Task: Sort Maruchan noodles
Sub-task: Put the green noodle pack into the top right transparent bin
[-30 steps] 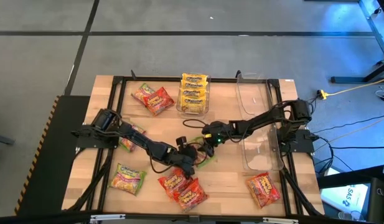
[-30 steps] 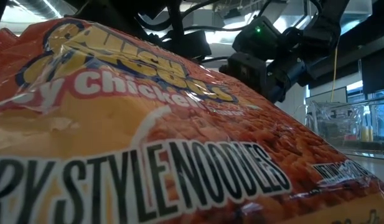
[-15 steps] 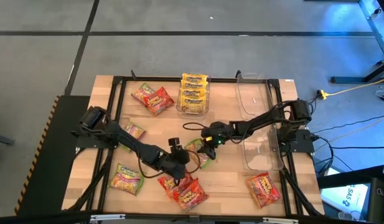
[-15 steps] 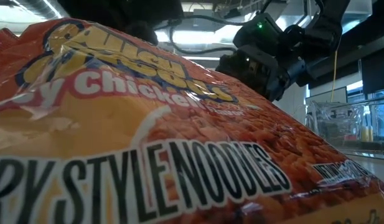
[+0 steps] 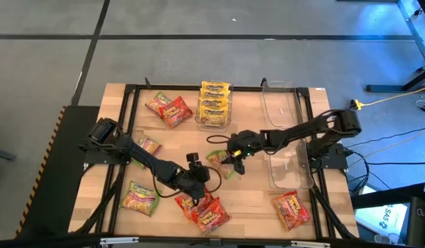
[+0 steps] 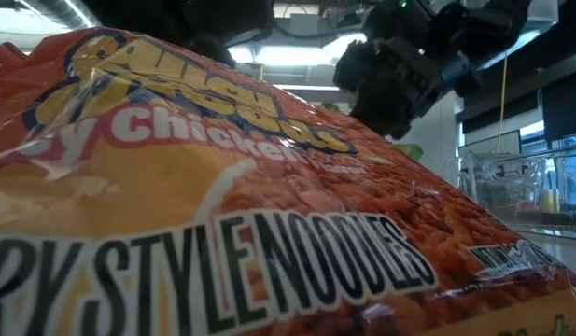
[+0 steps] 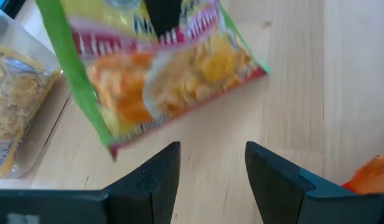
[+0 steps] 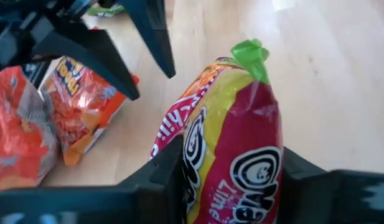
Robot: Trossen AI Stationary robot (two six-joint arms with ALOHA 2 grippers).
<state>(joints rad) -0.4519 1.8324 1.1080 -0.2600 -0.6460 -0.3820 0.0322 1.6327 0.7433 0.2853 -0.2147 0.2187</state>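
My right gripper (image 5: 233, 159) is shut on a light green Maruchan packet (image 5: 222, 162) over the table's middle; its wrist view shows the packet (image 8: 232, 124) up close. My left gripper (image 5: 202, 174) stands open just left of it, fingers (image 7: 157, 171) apart below the packet (image 7: 160, 74), touching nothing. Yellow packets (image 5: 214, 103) lie in a clear bin at the far edge. Red-orange packets lie at the far left (image 5: 169, 108), near middle (image 5: 202, 210) and near right (image 5: 291, 209). Two more green ones (image 5: 147, 146) (image 5: 142, 198) lie flat on the left. My right gripper pinches the green packet between its two fingers, one on each flat face (image 8: 207, 155), coming from the table's right and slanting down. The green crimped end (image 8: 251, 53) sticks out ahead of the fingers. The packet hangs tilted and looks lifted clear of the wood.
Two clear bins (image 5: 277, 103) (image 5: 289, 169) stand at the right, beside the right arm. A red-orange packet (image 6: 222, 215) fills the low view's foreground, with the right gripper (image 6: 400, 70) above it. Bare wood shows between the middle and the near right packet.
My left gripper has drawn back from the green packet toward the table's left, then kept still. My right gripper has risen with the packet, which has come up off the table and shifted slightly toward the far side.
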